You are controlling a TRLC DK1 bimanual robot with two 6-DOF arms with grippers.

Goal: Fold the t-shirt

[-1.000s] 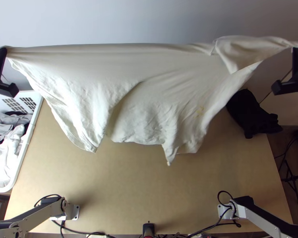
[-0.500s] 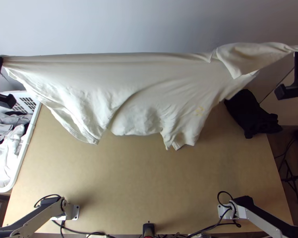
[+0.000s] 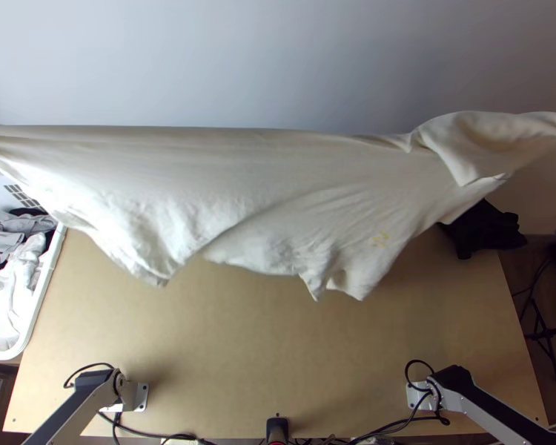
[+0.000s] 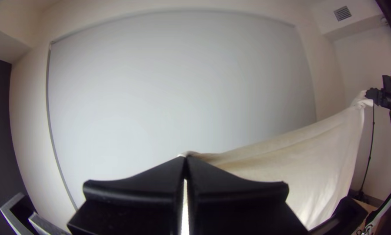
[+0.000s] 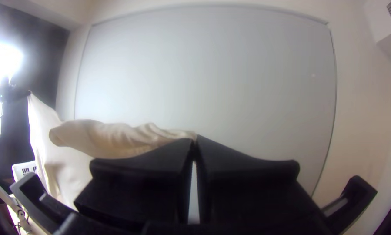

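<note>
Pinching the shirt (image 3: 263,178) in my left gripper (image 4: 185,158) and right gripper (image 5: 195,139), I see it hang between them.

Open lane: bare wood on the table (image 3: 226,348), from the t-shirt's (image 3: 278,200) hanging lower edge down to the arm bases, widest mid-table. T-shirt is the main block, a raised sheet spanning the top view side to side. Left edge: basket (image 3: 47,282) rim. Far right: black cloth (image 3: 489,228), partly behind the shirt. Near edge: left base (image 3: 139,397), right base (image 3: 419,395), cables and a small black device (image 3: 277,429) between them.
</note>
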